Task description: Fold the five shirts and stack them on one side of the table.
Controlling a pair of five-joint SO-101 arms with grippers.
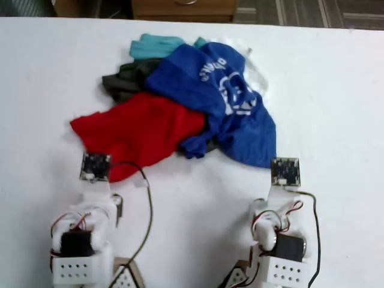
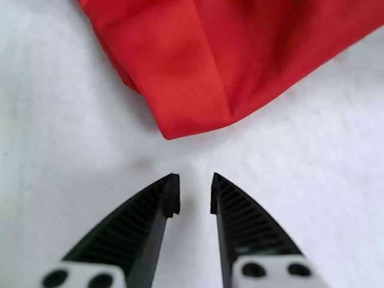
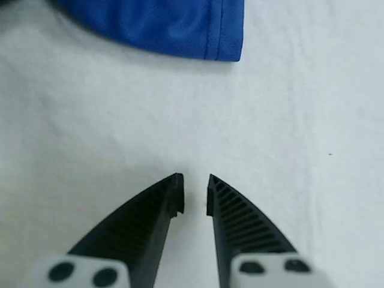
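Observation:
A heap of shirts lies mid-table in the high view: a red shirt [image 1: 141, 129] in front, a blue printed shirt [image 1: 222, 99] spread over the right, a dark green one [image 1: 126, 78] and a teal one [image 1: 156, 45] behind. A pale fabric edge [image 1: 255, 66] peeks out past the blue shirt. My left gripper [image 2: 195, 195] hovers over bare table just short of the red shirt's hem [image 2: 228, 54], its jaws a narrow gap apart and holding nothing. My right gripper [image 3: 195, 195] stands the same way, short of the blue shirt's hem [image 3: 168, 24].
The white table [image 1: 336, 90] has free room on both sides of the heap and in front between the two arms [image 1: 90, 204] [image 1: 282, 210]. Wooden furniture [image 1: 183, 9] stands beyond the far edge. Cables trail near each arm's base.

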